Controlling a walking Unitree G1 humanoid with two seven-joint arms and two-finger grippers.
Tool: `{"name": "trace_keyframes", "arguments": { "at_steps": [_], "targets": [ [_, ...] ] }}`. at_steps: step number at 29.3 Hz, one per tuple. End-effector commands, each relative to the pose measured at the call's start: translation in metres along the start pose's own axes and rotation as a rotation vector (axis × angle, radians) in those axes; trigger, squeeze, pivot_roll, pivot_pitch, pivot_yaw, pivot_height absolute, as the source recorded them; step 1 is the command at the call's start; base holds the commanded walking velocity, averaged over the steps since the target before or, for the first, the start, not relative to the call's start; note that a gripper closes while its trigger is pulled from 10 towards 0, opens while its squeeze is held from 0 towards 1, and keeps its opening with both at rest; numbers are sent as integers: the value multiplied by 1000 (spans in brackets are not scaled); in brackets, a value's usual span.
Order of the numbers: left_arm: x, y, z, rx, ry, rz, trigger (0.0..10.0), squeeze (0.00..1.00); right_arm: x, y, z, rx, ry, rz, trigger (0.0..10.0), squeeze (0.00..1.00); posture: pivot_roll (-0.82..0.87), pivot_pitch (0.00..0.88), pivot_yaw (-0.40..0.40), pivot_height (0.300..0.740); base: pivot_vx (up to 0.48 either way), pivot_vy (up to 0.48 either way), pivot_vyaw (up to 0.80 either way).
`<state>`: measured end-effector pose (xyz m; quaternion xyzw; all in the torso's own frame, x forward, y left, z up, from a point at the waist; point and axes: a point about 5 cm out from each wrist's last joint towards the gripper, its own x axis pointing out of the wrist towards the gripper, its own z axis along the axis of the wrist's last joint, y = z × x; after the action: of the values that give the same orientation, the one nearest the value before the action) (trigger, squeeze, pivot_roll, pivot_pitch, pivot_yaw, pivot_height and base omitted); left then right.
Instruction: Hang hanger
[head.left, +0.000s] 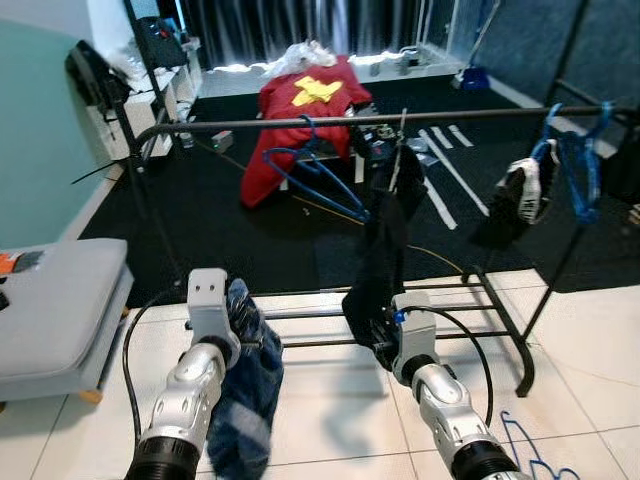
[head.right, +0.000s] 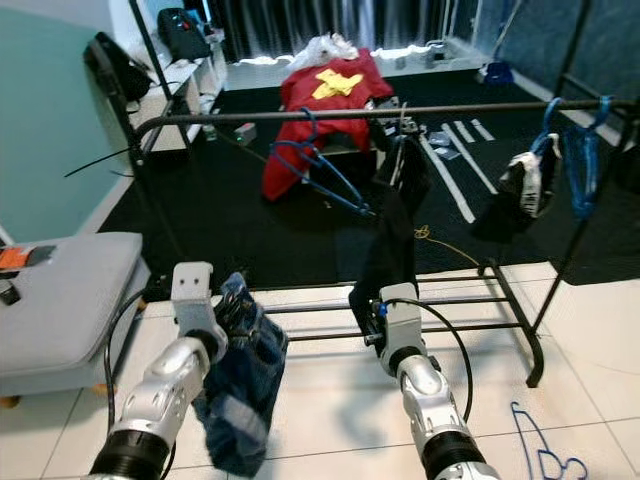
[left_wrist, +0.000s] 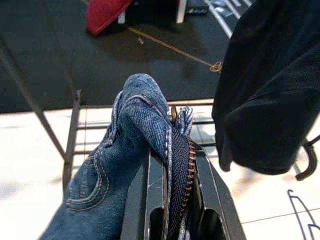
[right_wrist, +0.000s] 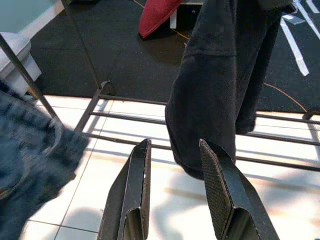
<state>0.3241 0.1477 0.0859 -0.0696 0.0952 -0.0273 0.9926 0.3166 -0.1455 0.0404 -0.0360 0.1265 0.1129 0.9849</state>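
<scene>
Head views: blue hanger (head.left: 318, 178) hooked on black rack rail (head.left: 300, 122), tilted, long axis sloping down toward right, above black carpet (head.left: 250, 230); white tile floor (head.left: 330, 400) nearer. Left wrist: left gripper (left_wrist: 172, 165) clamped on blue jeans (left_wrist: 125, 165). Right wrist: right gripper (right_wrist: 175, 172) fingers apart, empty, near hanging black garment (right_wrist: 220, 85).

Blue denim jeans (left_wrist: 135, 150) with a metal zip; matt black cloth garment (right_wrist: 220, 85); glossy tiled floor (head.left: 330, 420)

A black garment (head.left: 385, 240) hung off the rail (head.left: 300, 122), blocking the middle; open rail lay beside the blue hanger (head.left: 318, 175).
</scene>
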Motion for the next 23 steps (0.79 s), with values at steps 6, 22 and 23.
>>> {"name": "trace_keyframes", "arguments": {
  "at_steps": [6, 22, 23],
  "targets": [
    [-5, 14, -1, 14, -6, 39, 10000, 0, 4, 11, 0, 11, 8, 29, 10000, 0, 120, 0, 50, 740, 0, 0, 0],
    [-5, 23, -2, 19, 3, 93, 10000, 0, 2, 12, -4, 12, 17, 36, 10000, 0, 123, 10, 49, 740, 0, 0, 0],
    [-6, 24, -2, 16, 2, 99, 10000, 0, 2, 12, -4, 13, 18, 36, 10000, 0, 121, 9, 50, 740, 0, 0, 0]
  ]
}}
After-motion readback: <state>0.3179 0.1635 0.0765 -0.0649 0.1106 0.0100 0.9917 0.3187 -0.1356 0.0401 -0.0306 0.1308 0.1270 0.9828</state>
